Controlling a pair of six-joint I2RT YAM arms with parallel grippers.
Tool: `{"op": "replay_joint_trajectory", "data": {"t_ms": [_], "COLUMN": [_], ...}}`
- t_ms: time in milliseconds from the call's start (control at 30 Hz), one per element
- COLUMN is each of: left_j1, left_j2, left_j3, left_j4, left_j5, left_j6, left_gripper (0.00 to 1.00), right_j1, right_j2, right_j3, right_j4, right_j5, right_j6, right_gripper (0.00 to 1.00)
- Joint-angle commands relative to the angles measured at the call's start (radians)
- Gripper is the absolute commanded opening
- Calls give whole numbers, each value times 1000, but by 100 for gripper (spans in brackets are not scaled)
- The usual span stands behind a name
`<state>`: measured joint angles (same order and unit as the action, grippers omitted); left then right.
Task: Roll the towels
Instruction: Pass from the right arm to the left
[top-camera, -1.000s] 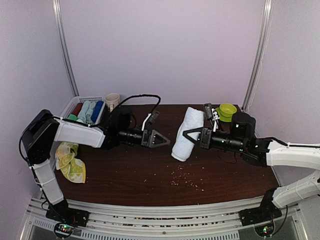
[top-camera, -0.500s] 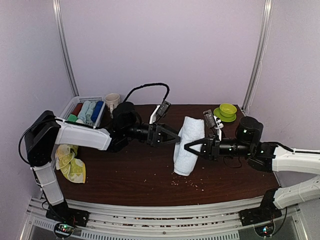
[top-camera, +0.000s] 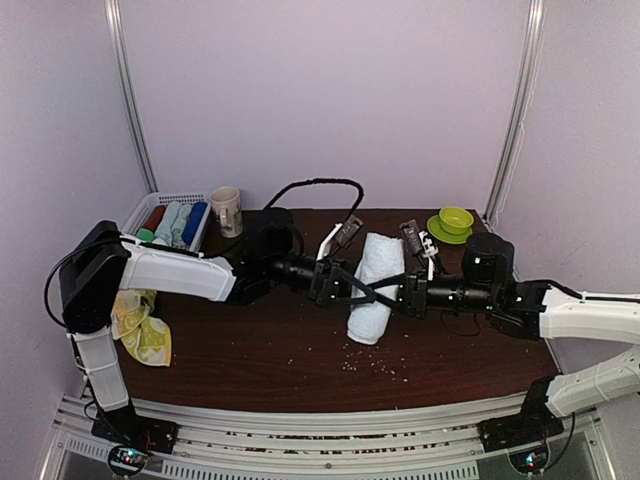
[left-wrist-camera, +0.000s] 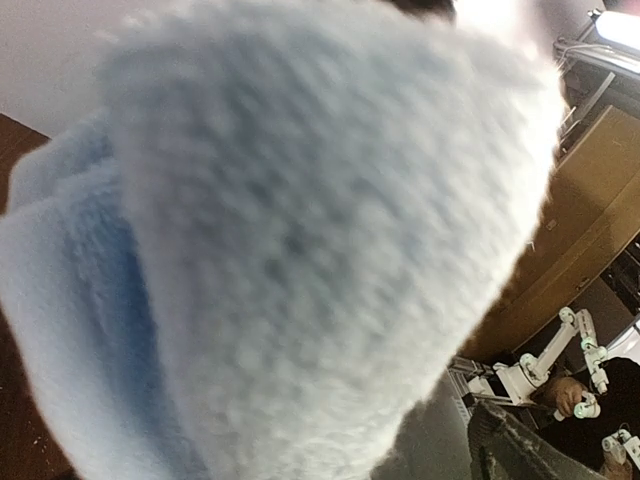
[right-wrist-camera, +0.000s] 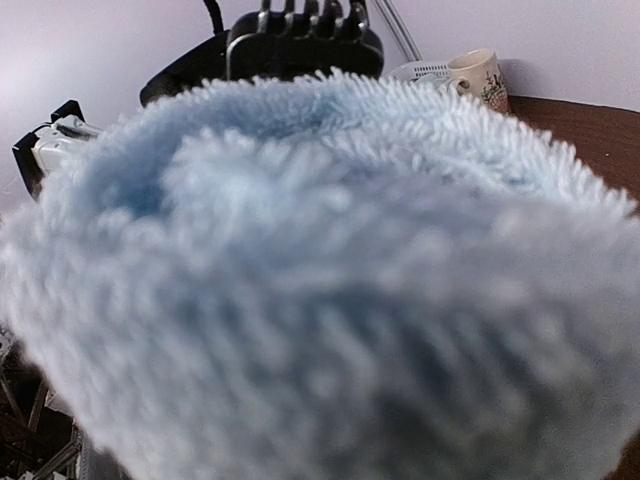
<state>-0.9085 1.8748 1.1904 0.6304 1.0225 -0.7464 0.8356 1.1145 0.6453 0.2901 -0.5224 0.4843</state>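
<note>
The long pale blue-white towel (top-camera: 373, 290) is held up by my right gripper as a folded strip above the middle of the table, running front to back. My left gripper (top-camera: 358, 291) reaches it from the left and my right gripper (top-camera: 388, 298) from the right, and they meet at its middle. From above, the left jaws look spread around the cloth, while the right jaws pinch it. The towel fills the left wrist view (left-wrist-camera: 300, 250) and the right wrist view (right-wrist-camera: 330, 280), hiding the fingers. The yellow-green towel (top-camera: 141, 325) lies crumpled at the table's left edge, away from both grippers.
A white slatted basket (top-camera: 139, 213) with several rolled towels stands at the back left, with a printed cup (top-camera: 227, 208) beside it. A green bowl on a saucer (top-camera: 455, 221) sits at the back right. Crumbs (top-camera: 375, 360) are scattered in front of the towel.
My left gripper has moved inward to the pale towel, which my right gripper already held, and they now meet at its middle. The towel has barely shifted.
</note>
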Motion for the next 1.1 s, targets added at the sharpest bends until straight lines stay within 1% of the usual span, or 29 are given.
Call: {"op": "replay_joint_trajectory", "data": {"t_ms": [0, 67, 133, 300, 400, 567, 733, 900, 1067], "left_j1": [-22, -29, -36, -47, -53, -75, -88, -92, -92], "left_j2": [4, 4, 6, 7, 12, 32, 44, 23, 16], "left_j3": [42, 57, 83, 149, 166, 211, 221, 180, 162], "left_j4": [-80, -127, -211, -402, -441, -522, -529, -473, -454], "left_j5": [-16, -39, -77, -209, -262, -333, -335, -292, -266], "left_j6": [86, 122, 172, 277, 290, 326, 338, 346, 360], "left_gripper": [97, 97, 94, 83, 78, 73, 73, 78, 82], "right_j1": [5, 4, 5, 4, 4, 5, 2, 0, -38], "right_j2": [4, 8, 15, 49, 63, 94, 113, 118, 87], "right_j3": [40, 47, 58, 93, 99, 114, 121, 108, 68], "right_j4": [-8, -15, -26, -102, -113, -118, -114, -77, -10], "right_j5": [148, 191, 212, 282, 310, 339, 375, 329, 259], "right_j6": [-24, -19, -14, -9, 10, 54, 110, 119, 125], "right_gripper": [3, 3, 3, 3, 3, 3, 4, 3, 3]}}
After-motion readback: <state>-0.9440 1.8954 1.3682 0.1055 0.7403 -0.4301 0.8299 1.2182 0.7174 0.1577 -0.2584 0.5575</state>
